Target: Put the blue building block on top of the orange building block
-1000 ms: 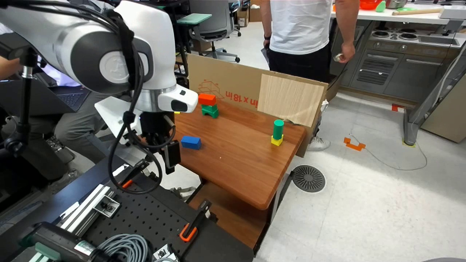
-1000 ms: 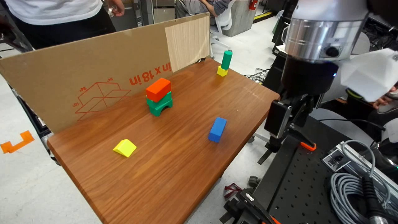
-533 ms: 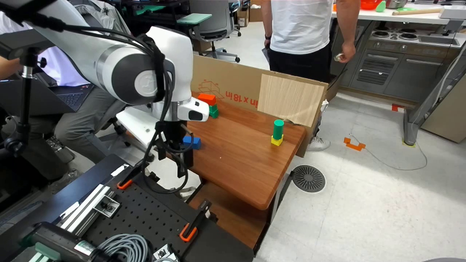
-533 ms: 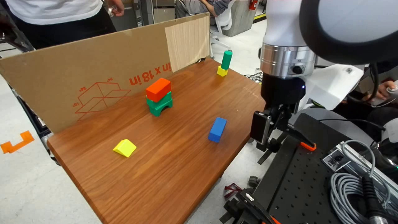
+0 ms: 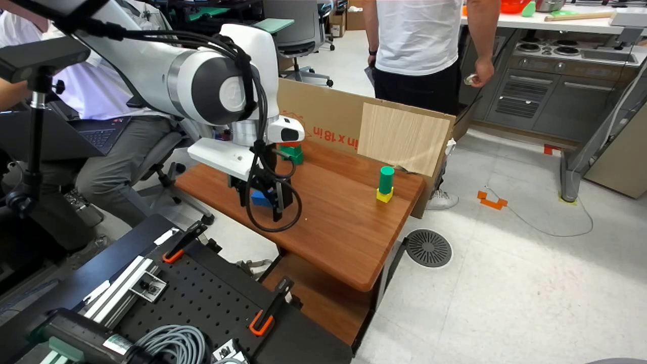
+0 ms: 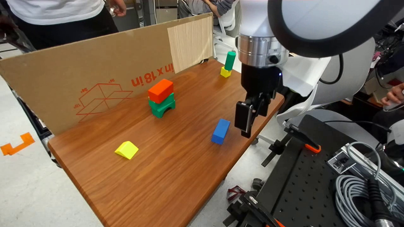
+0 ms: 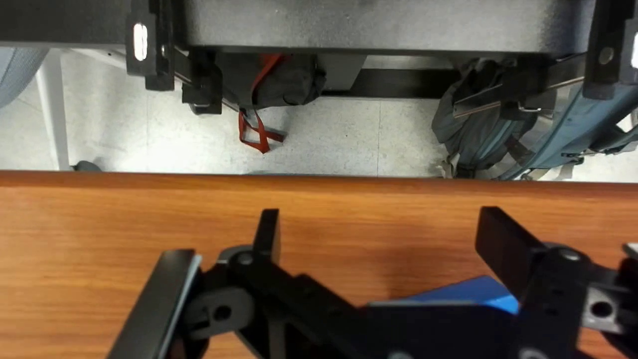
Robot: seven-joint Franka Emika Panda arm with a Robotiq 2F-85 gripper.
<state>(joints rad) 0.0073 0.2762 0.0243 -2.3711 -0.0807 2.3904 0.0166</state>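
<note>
The blue building block point(image 6: 221, 131) lies flat on the table near its robot-side edge. It is partly behind my gripper point(image 5: 262, 206) in an exterior view point(image 5: 260, 198), and partly under the gripper's body in the wrist view point(image 7: 463, 291). The orange building block point(image 6: 161, 91) rests on top of a green arch-shaped block point(image 6: 163, 107) near the cardboard; the arm mostly hides it in an exterior view point(image 5: 289, 144). My gripper, also in the wrist view point(image 7: 381, 224), is open and empty. It hangs above the table edge beside the blue block, not touching it.
A yellow block point(image 6: 127, 150) lies at one side of the table point(image 6: 151, 189). A green cylinder point(image 6: 230, 61) stands on a yellow cube point(image 6: 225, 72) at the far corner. A cardboard panel point(image 6: 104, 75) lines the back edge. A black bench point(image 5: 202, 298) with clamps stands at the robot's side.
My arm has moved from over the gap beside the black bench to over the table edge, closer to the blue block. The blocks have not moved.
</note>
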